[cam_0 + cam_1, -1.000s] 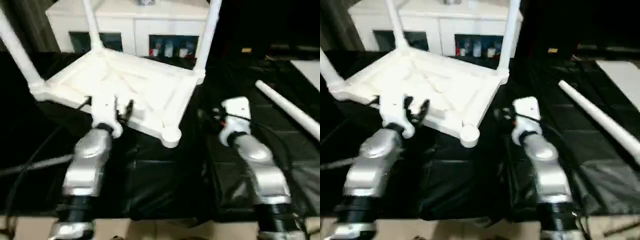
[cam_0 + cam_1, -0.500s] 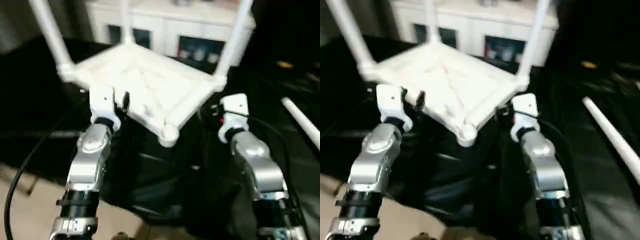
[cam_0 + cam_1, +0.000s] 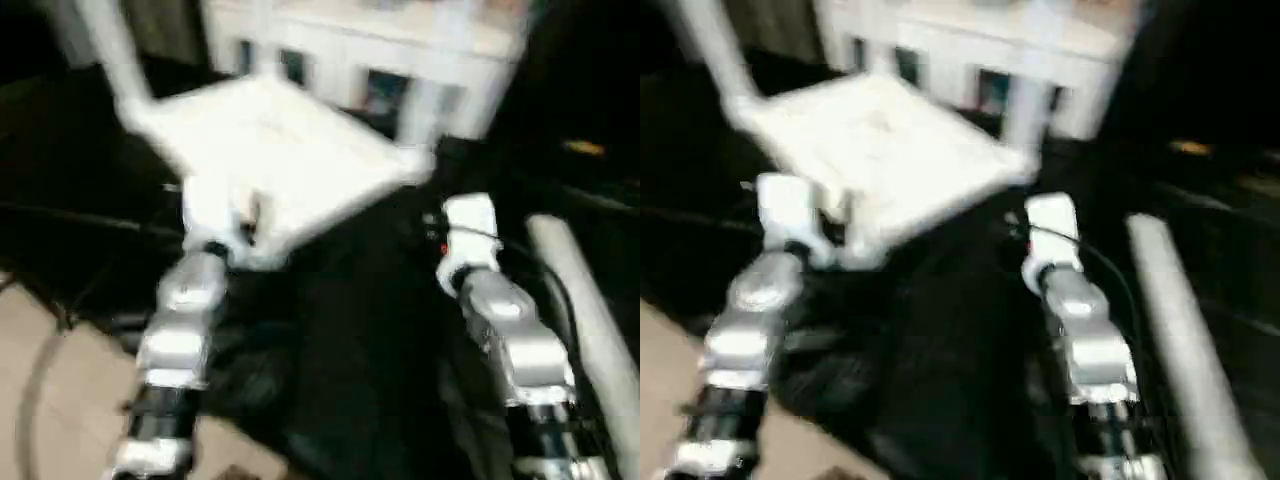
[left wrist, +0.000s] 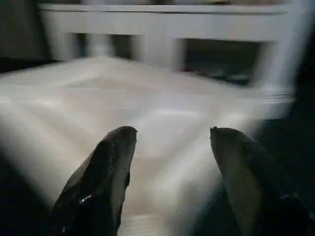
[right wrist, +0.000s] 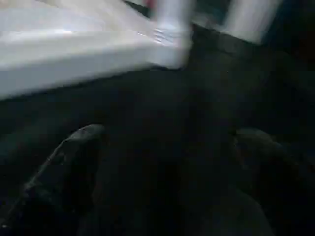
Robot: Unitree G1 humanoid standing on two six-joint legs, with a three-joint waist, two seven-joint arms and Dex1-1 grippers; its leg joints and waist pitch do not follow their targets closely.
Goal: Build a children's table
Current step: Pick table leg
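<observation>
The children's table lies upside down on black cloth, its white tabletop (image 3: 285, 150) ribbed side up. Blurred legs stand up from it at the far left (image 3: 110, 50) and at the back (image 3: 440, 70). Another white leg (image 3: 585, 300) lies loose on the cloth to the right. My left gripper (image 4: 170, 142) is at the tabletop's near rim, its black fingers (image 4: 106, 167) apart with the white rim showing between them. I cannot tell if they touch it. My right gripper (image 5: 167, 142) is open over the black cloth, short of the tabletop's right corner (image 5: 170, 46).
A white cabinet (image 3: 400, 40) with dark openings stands behind the table. Black cloth (image 3: 350, 350) covers the work surface, and bare tan floor (image 3: 60, 400) shows at the near left. Cables run along my right forearm (image 3: 510, 340).
The head views have swung and blurred, so the whole picture shifts. The tabletop's near corner now looks closer to my left gripper. Both grippers keep the same opening.
</observation>
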